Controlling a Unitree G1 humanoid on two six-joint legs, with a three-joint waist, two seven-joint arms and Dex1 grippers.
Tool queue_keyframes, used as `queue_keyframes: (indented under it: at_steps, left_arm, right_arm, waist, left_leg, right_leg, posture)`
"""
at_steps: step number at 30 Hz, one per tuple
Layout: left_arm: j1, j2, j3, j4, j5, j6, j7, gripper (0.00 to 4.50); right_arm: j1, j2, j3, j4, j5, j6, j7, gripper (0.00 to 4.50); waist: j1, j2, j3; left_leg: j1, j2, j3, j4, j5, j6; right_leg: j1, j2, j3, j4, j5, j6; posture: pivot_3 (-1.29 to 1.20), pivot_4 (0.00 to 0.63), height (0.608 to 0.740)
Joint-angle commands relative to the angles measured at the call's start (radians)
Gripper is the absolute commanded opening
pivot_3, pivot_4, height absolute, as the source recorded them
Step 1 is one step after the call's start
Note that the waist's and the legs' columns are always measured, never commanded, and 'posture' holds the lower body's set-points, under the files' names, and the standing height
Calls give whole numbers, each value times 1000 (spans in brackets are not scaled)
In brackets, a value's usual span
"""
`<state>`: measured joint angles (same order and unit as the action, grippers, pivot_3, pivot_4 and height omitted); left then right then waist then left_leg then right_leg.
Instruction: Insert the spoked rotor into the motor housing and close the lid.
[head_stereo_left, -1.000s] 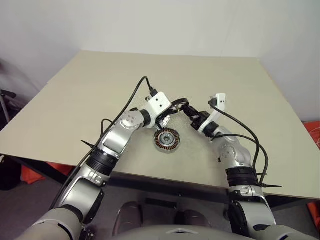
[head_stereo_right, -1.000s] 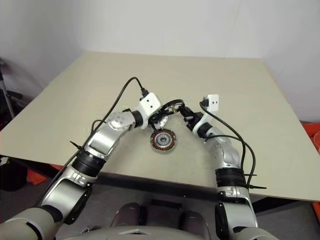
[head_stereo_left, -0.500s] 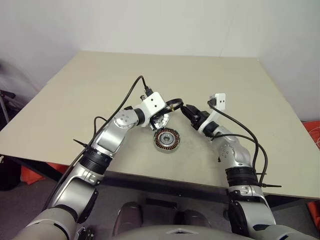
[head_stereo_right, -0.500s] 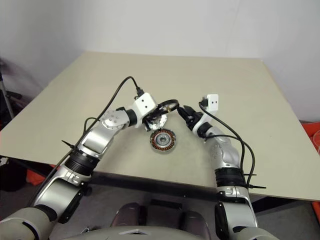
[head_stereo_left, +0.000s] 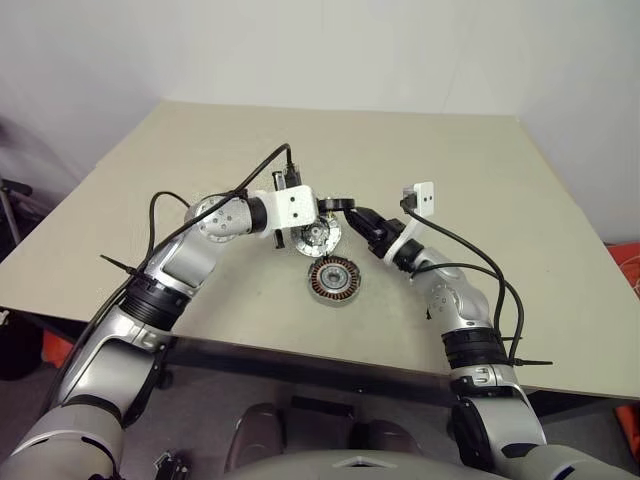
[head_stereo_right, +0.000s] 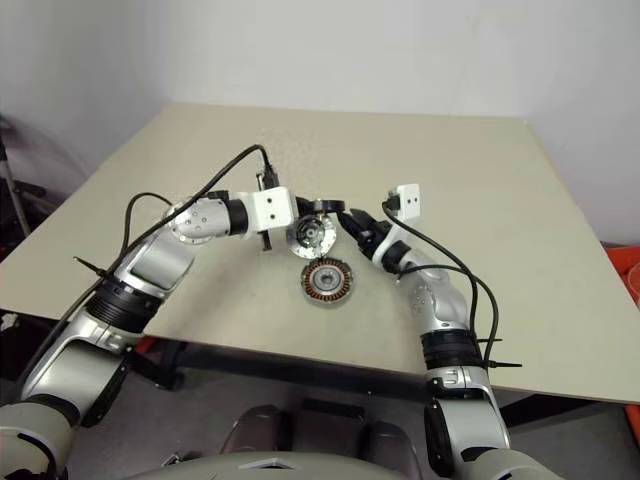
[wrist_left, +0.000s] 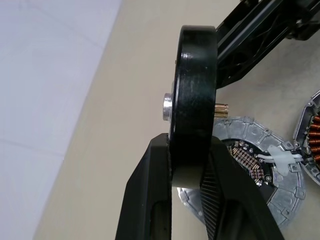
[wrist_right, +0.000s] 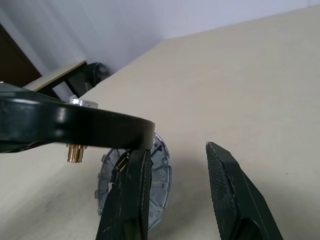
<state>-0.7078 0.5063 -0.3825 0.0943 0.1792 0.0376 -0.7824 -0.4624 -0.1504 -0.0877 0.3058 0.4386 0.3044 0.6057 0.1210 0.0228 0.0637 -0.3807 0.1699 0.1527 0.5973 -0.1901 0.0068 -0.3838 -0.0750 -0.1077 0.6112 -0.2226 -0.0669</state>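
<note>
left pincer (wrist_left: 189, 165): clamps black-rimmed disc (wrist_left: 195, 100), maybe rotor | right pincer (wrist_right: 182, 185): parted, empty

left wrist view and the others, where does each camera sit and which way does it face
Left and right eye views: on the head, looking forward and down at the table; both arms show, meeting over the motor housing.
Left wrist view: on the left wrist, looking along the left claw, shut on the black-rimmed rotor; the lid lies on the table beyond.
Right wrist view: on the right wrist, looking along the open right claw across the table toward the wall.
Shared: both wrist views catch the rotor and the lid.
</note>
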Motion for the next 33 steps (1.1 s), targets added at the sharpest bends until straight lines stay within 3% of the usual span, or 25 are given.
queue_keyframes:
  at_steps: [1,6,12,15,22,29,33]
  left_arm:
    - [7,-3,-44,-110,-12,-92,-82,393]
    - [5,-19,-25,-120,-58,-50,-113,393]
    - [-12,-36,-10,-118,-87,-9,-148,393]
    - [-13,-44,-7,-106,-79,-7,-146,393]
    - [-2,-62,-2,-101,-64,-7,-145,393]
    - [16,-74,4,-115,-47,4,-130,393]
    - [23,-77,10,-120,-42,11,-127,393]
  right_arm:
    - [-14,-20,-66,2,1,-30,-54,1908]
    - [-19,-34,-71,28,-21,-20,-91,1908]
    - [-107,-88,-124,218,-109,-41,-319,1908]
    - [-146,-123,-153,262,-106,-53,-364,1908]
    - [-166,-196,-110,284,-121,-8,-308,1908]
    - [-152,-188,-85,259,-78,-13,-232,1908]
    - [-145,-179,-50,248,-99,-27,-223,2869]
  waist:
    - [0,0,0]
    - [0,0,0]
    - [-2,0,0]
    - [-2,0,0]
    - [1,0,0]
    - [0,0,0]
    - [1,0,0]
  left_leg:
    - [0,0,0,0,0,0]
    - [0,0,0,0,0,0]
    - [1,0,1,0,2,-3]
    - [1,0,1,0,2,-4]
    - [0,0,1,0,2,-3]
    - [0,0,1,0,2,-3]
    - [-1,0,1,1,2,-3]
  right_leg:
    - [0,0,0,0,0,0]
    - [0,0,0,1,0,0]
    - [-2,0,1,5,0,-2]
    - [-2,0,1,6,-1,-2]
    - [-3,0,1,6,-1,-3]
    - [-4,0,1,7,-1,-3]
    - [-4,0,1,7,-1,-3]
  posture:
    - [0,0,740]
    - [0,0,740]
    - [0,0,740]
    - [0,0,740]
    - [0,0,740]
    - [0,0,740]
    - [0,0,740]
